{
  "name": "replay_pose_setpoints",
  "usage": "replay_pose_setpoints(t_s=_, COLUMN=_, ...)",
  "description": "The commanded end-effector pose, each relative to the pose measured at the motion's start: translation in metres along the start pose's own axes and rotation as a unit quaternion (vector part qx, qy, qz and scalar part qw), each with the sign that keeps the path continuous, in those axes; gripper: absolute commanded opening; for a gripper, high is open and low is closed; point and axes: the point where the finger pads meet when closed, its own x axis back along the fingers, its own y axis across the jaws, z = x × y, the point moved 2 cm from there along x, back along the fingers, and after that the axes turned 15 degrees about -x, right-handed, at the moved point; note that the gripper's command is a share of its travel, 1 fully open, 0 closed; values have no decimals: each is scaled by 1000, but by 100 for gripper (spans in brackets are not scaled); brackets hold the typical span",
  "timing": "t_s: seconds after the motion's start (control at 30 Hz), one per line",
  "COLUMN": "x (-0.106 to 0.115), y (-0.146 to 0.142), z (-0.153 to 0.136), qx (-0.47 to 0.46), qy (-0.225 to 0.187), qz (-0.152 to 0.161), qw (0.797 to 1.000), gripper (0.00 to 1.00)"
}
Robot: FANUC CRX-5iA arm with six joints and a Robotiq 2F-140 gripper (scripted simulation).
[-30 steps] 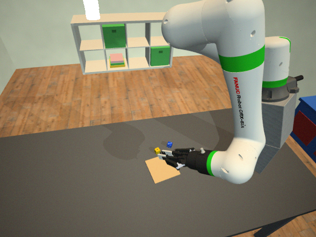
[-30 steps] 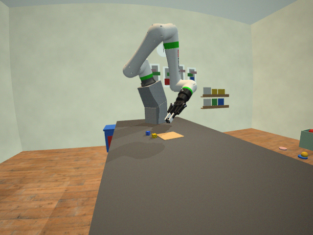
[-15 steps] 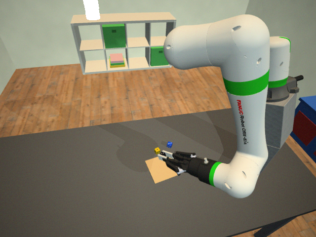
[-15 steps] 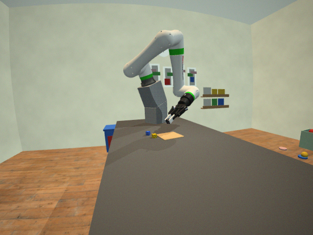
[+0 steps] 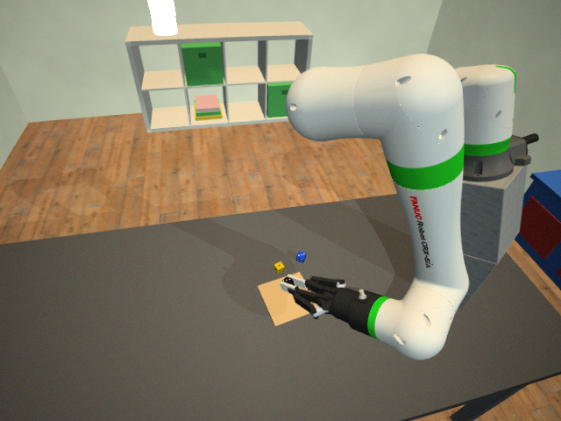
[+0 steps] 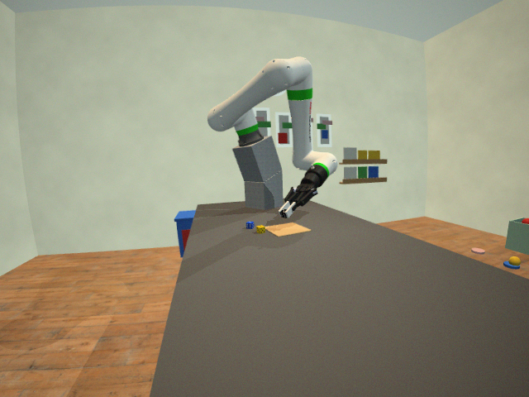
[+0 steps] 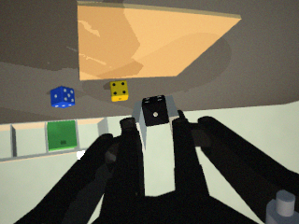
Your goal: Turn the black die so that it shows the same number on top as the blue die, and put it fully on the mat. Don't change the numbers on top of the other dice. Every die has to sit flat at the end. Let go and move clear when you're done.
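Observation:
My gripper (image 5: 287,282) (image 6: 283,210) (image 7: 155,109) is shut on the black die (image 5: 288,280) (image 7: 154,111) and holds it in the air, tilted low over the far edge of the tan mat (image 5: 278,305) (image 6: 288,229) (image 7: 154,44). The die face toward the wrist camera shows one pip. The blue die (image 5: 301,256) (image 6: 250,224) (image 7: 62,96) sits flat on the table beyond the mat. The yellow die (image 5: 279,267) (image 6: 259,229) (image 7: 119,90) sits flat just off the mat's far corner. In the exterior view the black die is hidden between the fingers.
The dark table (image 5: 136,317) (image 6: 320,298) carries the mat and dice. The arm's grey pedestal (image 5: 486,217) (image 6: 260,179) stands at the table's far side. A shelf unit (image 5: 217,76) stands on the floor behind. A blue box (image 6: 184,228) stands beside the table.

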Motion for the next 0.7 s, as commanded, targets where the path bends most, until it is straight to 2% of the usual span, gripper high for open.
replay_pose_setpoints(t_s=0.0, x=-8, y=-3, z=14, qx=0, qy=0, qz=0, qw=1000, gripper=13)
replay_pose_setpoints(t_s=0.33, x=-15, y=-7, z=28, qx=0, qy=0, qz=0, qw=1000, gripper=13)
replay_pose_setpoints(t_s=0.67, x=-16, y=-7, z=29, qx=0, qy=0, qz=0, qw=1000, gripper=13)
